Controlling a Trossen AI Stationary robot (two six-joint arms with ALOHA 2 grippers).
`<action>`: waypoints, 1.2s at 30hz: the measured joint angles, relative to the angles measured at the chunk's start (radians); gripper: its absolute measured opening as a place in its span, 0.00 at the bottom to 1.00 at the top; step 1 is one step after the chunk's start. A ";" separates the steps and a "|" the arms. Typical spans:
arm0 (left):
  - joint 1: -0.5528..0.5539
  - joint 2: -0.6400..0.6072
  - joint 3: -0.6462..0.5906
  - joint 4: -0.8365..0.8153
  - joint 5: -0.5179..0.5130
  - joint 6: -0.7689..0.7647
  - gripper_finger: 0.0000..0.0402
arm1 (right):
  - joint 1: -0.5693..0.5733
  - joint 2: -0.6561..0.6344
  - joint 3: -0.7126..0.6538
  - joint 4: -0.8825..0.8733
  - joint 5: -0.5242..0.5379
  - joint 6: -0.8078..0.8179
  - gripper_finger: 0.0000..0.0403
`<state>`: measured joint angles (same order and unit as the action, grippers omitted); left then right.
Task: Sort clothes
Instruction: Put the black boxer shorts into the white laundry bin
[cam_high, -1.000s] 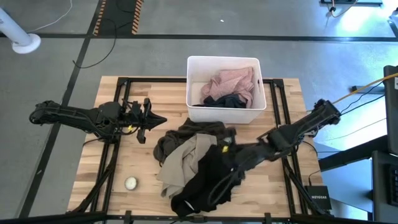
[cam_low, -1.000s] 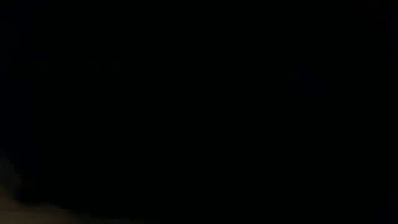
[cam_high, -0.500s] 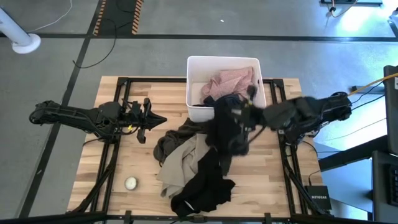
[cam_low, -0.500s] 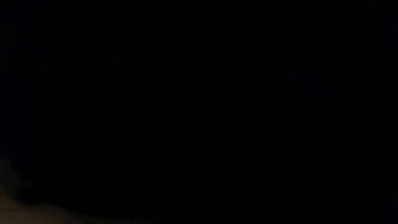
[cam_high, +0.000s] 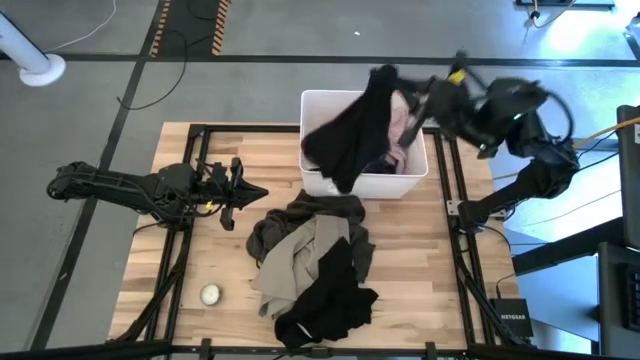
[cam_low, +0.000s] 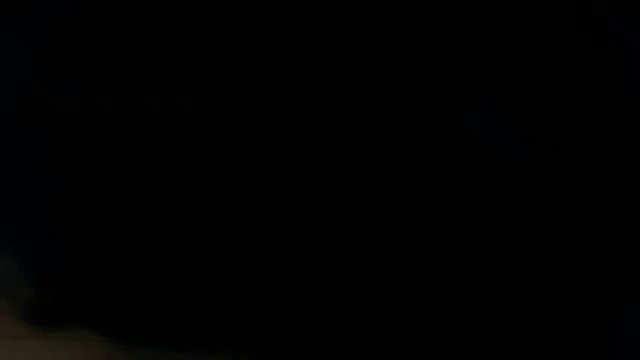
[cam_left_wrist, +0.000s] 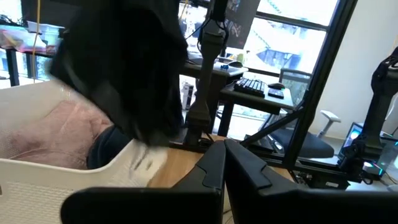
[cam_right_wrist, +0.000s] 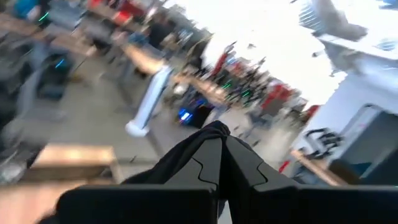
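Observation:
My right gripper (cam_high: 400, 85) is raised over the white bin (cam_high: 310, 180) and shut on a black garment (cam_high: 350, 130), which also shows in the left wrist view (cam_left_wrist: 124, 68). A pale pink garment (cam_high: 405, 122) lies in the bin. A pile lies on the table in front of the bin: a dark olive-brown garment (cam_high: 300, 215), a khaki-beige one (cam_high: 305, 255) and another black one (cam_high: 330, 300). My left gripper (cam_high: 255, 192) is shut and empty, held well up at the table's left. The low view is dark. My right gripper pinches an upper part of the black garment (cam_right_wrist: 211, 132) between its two shut fingers, coming at it from the table's right side. The garment hangs slack below the fingers, lifted clear of the table, its lower end (cam_high: 345, 180) over the bin's near wall.
A small white ball (cam_high: 210, 294) lies near the table's front left corner. Black frame rails (cam_high: 190, 200) run along the table's left and right sides. The bin stands at the far middle of the wooden table (cam_high: 440, 290).
My right gripper has risen from the pile and swung toward the table's far edge, shut on the black garment. The garment has been pulled off the pile, lifted clear and now hangs over the bin. The other clothes stay on the table.

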<state>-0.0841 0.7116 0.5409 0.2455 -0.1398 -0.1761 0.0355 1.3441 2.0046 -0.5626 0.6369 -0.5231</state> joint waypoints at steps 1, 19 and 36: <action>0.000 0.000 0.000 0.000 0.000 0.000 0.00 | -0.016 0.000 0.006 0.035 0.000 -0.021 0.03; 0.000 0.000 0.000 -0.002 0.000 0.011 0.00 | -0.343 0.029 -0.001 -0.229 -0.009 0.091 0.04; 0.000 0.000 0.000 -0.003 -0.002 0.005 0.00 | -0.373 0.033 -0.385 -0.239 -0.128 0.235 0.04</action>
<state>-0.0843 0.7113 0.5407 0.2421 -0.1416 -0.1707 -0.3370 1.3773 1.6199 -0.8013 0.5088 -0.2882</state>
